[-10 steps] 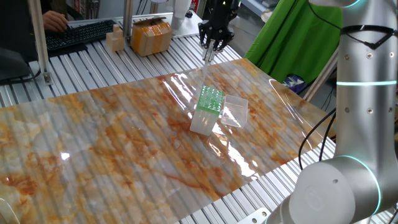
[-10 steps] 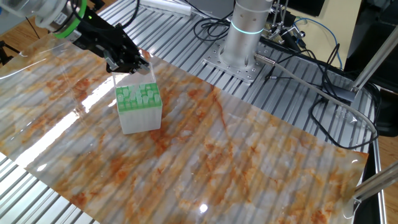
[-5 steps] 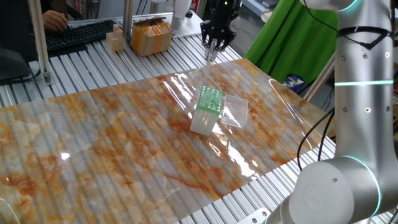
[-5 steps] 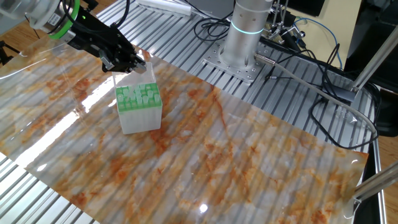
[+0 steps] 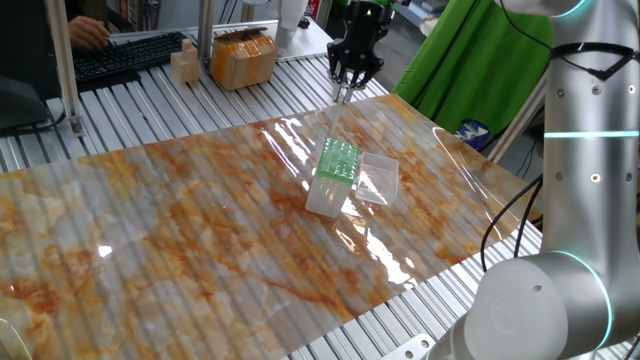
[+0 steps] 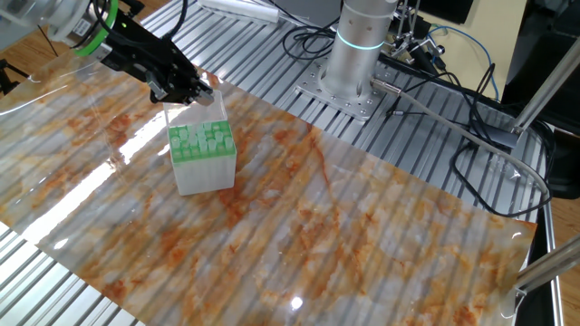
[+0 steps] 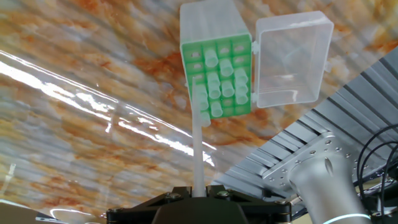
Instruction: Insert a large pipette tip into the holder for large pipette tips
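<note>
The holder for large pipette tips (image 5: 334, 177) is a translucent white box with a green grid top, several tips standing in it, and a clear lid (image 5: 378, 178) lying open beside it. It also shows in the other fixed view (image 6: 202, 154) and in the hand view (image 7: 216, 68). My gripper (image 5: 343, 92) hangs well above and behind the box, shut on the large pipette tip (image 7: 198, 152), a thin whitish cone pointing down toward the grid's near edge. The gripper also shows in the other fixed view (image 6: 198, 91).
The box stands on a glossy marbled orange sheet (image 5: 200, 230) over a slatted metal table. A cardboard box (image 5: 243, 57) and a keyboard (image 5: 125, 55) lie at the far side. The arm and its cables (image 6: 453, 118) are at the right, beside the sheet.
My gripper with the tip has hardly moved. The box has not moved.
</note>
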Controlling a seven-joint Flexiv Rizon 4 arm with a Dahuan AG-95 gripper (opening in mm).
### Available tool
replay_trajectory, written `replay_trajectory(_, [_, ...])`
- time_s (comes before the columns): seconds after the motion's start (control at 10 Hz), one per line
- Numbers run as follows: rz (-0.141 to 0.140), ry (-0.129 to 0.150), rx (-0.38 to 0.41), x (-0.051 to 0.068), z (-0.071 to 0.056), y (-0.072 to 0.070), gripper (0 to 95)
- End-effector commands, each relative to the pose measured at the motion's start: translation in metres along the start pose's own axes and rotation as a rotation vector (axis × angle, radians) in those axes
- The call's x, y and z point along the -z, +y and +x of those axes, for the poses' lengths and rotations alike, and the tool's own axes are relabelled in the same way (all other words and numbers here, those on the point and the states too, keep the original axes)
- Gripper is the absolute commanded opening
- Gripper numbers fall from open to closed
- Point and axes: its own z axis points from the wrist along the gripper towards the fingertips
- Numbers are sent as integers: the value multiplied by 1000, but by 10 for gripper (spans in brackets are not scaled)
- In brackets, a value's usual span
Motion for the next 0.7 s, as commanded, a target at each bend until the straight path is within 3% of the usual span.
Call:
replay_trajectory(0.1, [-1, 3, -6, 0, 0, -1, 0])
replay_trajectory(0.7, [-13, 25, -4, -3, -3, -6, 0])
